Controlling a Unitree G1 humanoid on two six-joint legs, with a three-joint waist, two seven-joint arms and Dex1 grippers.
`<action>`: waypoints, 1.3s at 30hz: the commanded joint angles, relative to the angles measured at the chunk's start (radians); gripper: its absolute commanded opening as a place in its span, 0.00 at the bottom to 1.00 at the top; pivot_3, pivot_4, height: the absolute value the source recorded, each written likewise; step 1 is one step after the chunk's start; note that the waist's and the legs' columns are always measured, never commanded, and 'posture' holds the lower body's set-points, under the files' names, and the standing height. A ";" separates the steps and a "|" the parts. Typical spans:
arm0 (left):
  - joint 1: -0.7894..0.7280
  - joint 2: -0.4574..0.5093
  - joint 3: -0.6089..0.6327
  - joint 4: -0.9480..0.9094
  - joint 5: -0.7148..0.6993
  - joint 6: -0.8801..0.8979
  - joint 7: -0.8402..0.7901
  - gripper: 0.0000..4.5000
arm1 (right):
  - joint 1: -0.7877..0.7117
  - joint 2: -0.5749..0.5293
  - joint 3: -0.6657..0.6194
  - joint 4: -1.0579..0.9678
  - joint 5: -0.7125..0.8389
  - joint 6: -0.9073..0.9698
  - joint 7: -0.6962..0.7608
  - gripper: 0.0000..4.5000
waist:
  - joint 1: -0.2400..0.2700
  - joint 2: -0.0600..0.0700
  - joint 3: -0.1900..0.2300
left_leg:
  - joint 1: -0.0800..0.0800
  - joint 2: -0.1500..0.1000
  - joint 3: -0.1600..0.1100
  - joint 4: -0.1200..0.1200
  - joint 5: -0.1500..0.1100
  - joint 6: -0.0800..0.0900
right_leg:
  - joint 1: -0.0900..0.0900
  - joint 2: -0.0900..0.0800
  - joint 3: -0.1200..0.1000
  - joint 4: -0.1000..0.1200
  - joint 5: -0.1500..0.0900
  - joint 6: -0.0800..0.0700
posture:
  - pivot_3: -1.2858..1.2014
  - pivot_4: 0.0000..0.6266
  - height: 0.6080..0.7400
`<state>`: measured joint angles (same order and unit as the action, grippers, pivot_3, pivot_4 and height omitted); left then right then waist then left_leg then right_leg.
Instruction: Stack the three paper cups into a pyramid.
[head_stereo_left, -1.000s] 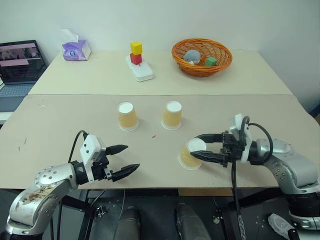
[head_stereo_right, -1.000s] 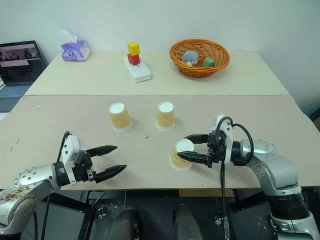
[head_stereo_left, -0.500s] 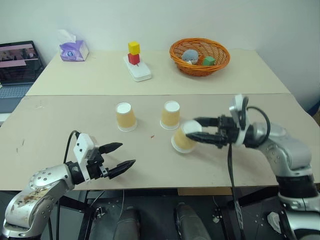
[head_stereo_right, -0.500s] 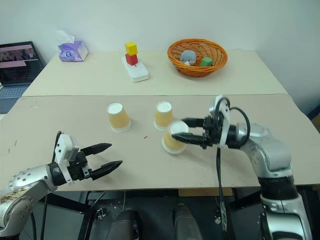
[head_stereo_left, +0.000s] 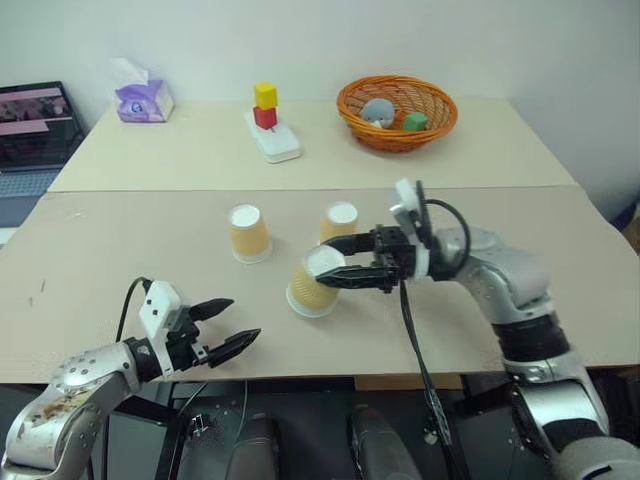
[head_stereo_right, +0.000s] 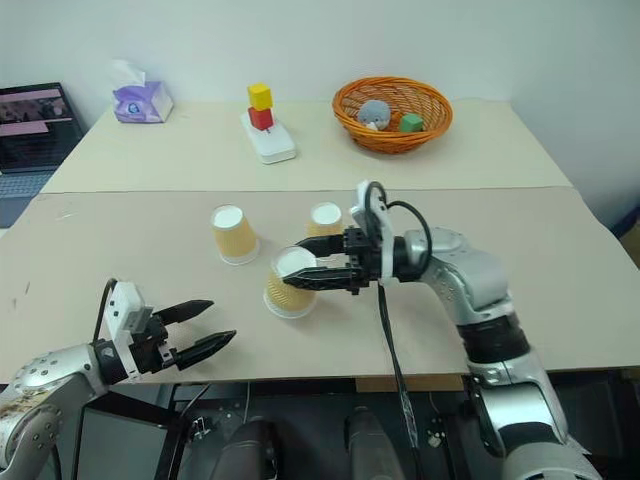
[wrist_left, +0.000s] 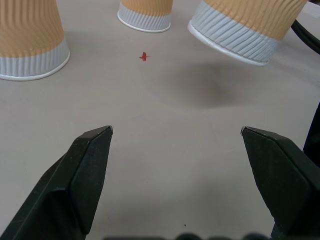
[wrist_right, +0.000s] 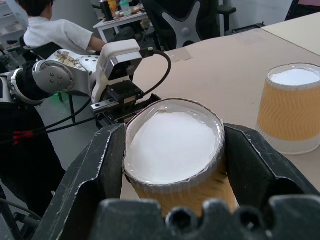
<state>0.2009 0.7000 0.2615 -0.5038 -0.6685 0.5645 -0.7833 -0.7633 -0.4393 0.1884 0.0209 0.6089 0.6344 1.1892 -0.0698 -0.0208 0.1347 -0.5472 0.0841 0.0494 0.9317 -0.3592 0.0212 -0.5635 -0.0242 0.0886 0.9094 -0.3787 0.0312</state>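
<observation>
Now right hand (head_stereo_left: 338, 271) grips carried cup (head_stereo_left: 313, 287) near base, inverted, tilted, above counter (head_stereo_left: 450, 330). Level it, bring over table in front of two standing cups (head_stereo_left: 248, 232) (head_stereo_left: 340, 222), next to left one, lower gently; light squeeze, ribbed paper crushes. Tapered tan walls, white rims. Left hand (head_stereo_left: 227, 324) wide, empty.

On the far table stood a tissue box (head_stereo_left: 139, 100) at ten o'clock, stacked blocks (head_stereo_left: 265, 104) at twelve, a basket (head_stereo_left: 396, 112) at one.

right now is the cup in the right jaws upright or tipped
Tipped: the held cup leans, its white base tilted toward the right gripper, its rim off the table.
</observation>
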 joint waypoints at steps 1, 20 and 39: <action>0.016 -0.007 0.032 -0.049 0.004 -0.031 0.012 0.97 | -0.091 0.061 0.008 0.104 -0.048 -0.088 0.026 0.60 | -0.001 0.000 0.000 | 0.000 0.000 0.000 0.000 0.000 0.000 | 0.000 0.000 0.000 0.000 0.000 0.000 | 0.52 0.24 0.38; 0.057 -0.027 0.033 -0.098 0.007 -0.044 0.051 0.97 | -0.182 0.233 0.030 0.401 -0.234 -0.267 0.053 0.60 | -0.002 0.001 0.001 | 0.000 0.000 -0.001 0.000 0.000 0.000 | -0.001 0.000 -0.001 0.001 0.000 0.000 | 0.52 0.24 0.38; 0.008 -0.039 0.001 -0.070 0.017 -0.046 0.054 0.97 | -0.203 0.199 -0.011 0.418 -0.237 -0.211 0.079 0.99 | -0.002 0.001 0.001 | -0.001 0.000 -0.001 0.000 0.000 -0.001 | -0.001 0.000 -0.001 0.001 0.000 -0.001 | 0.52 0.24 0.38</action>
<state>0.2210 0.6639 0.2590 -0.5685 -0.6581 0.5427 -0.7285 -0.9417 -0.2245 0.2180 0.4930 0.3379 0.4016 1.2472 -0.0722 -0.0195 0.1359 -0.5479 0.0838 0.0485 0.9316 -0.3591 0.0206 -0.5643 -0.0246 0.0876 0.9101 -0.3787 0.0306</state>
